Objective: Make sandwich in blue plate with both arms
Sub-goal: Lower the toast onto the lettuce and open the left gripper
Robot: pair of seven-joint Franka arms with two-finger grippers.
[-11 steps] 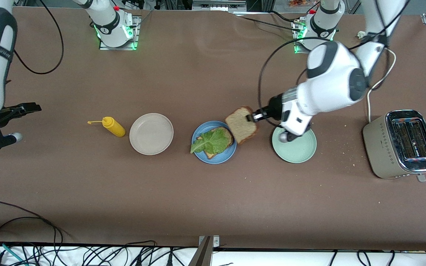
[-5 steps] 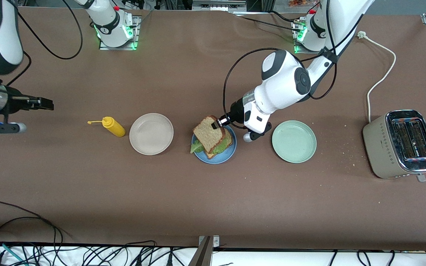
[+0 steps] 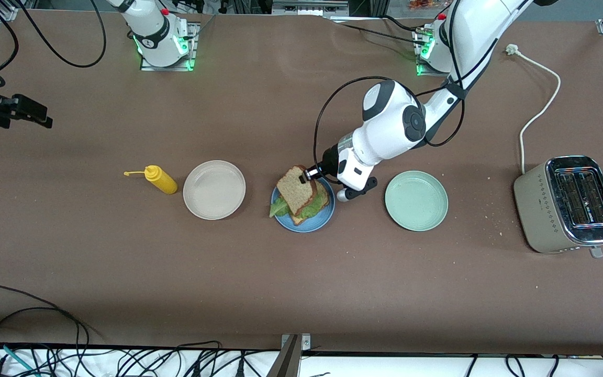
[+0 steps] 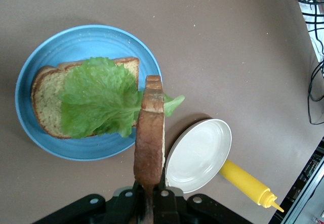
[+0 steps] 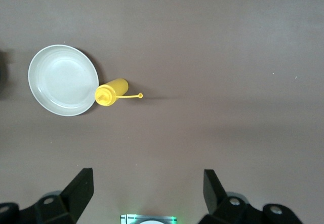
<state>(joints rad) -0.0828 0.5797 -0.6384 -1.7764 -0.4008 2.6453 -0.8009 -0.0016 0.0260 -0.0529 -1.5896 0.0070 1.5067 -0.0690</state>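
The blue plate (image 3: 280, 215) sits mid-table with a toast slice (image 4: 45, 100) and a ruffled green lettuce leaf (image 3: 309, 210) on it. The plate (image 4: 76, 41) and the lettuce (image 4: 96, 100) also show in the left wrist view. My left gripper (image 3: 308, 175) is shut on a second toast slice (image 3: 295, 189) and holds it tilted over the lettuce. In the left wrist view that slice (image 4: 150, 133) stands edge-on between the fingers. My right gripper (image 3: 34, 112) is open and empty, high over the right arm's end of the table. In its own view the right gripper (image 5: 148, 191) looks down on a beige plate and a yellow squeeze bottle.
A beige plate (image 3: 214, 189) and a yellow squeeze bottle (image 3: 160, 179) lie toward the right arm's end. A pale green plate (image 3: 416, 200) lies beside the blue plate toward the left arm's end. A toaster (image 3: 568, 204) stands at that end, its cord (image 3: 539, 104) trailing back.
My left gripper carried the toast slice from between the blue and green plates to over the blue plate and lowered it toward the lettuce. The right arm rose and drew back.
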